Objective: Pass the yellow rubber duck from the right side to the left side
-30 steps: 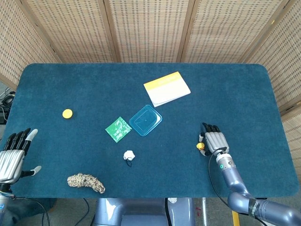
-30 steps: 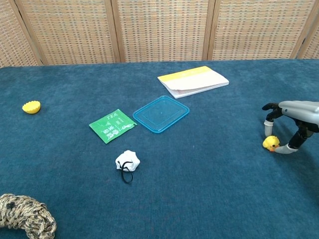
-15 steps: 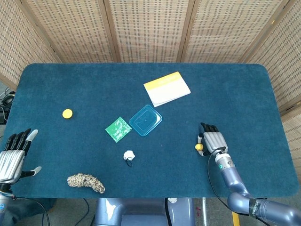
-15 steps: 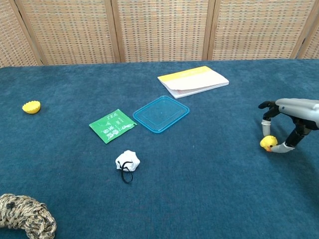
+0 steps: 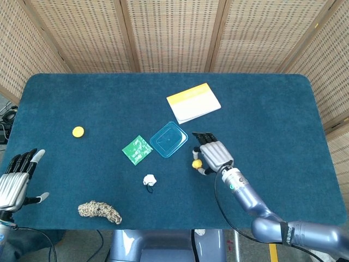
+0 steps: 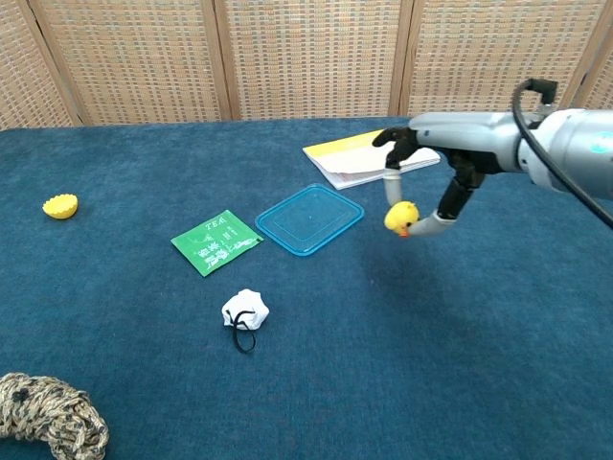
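The yellow rubber duck point(image 6: 401, 218) point(image 5: 197, 163) hangs above the table, pinched between the thumb and a finger of my right hand point(image 6: 431, 168) point(image 5: 214, 155). It is near the table's middle, just right of the blue lid point(image 6: 309, 218). My left hand point(image 5: 14, 180) stays raised at the near left edge, fingers spread, holding nothing; the chest view does not show it.
A blue plastic lid point(image 5: 168, 138), a green tea packet point(image 6: 216, 241), a white crumpled object point(image 6: 245, 310), a yellow-and-white notebook point(image 6: 371, 156), a yellow half-shell point(image 6: 60, 206) at the far left and a coiled rope point(image 6: 50, 414) at the near left lie on the blue table point(image 6: 144, 144).
My right hand has lifted the duck off the table at the right and carried it left and up, to beside the blue lid. The left hand has not moved.
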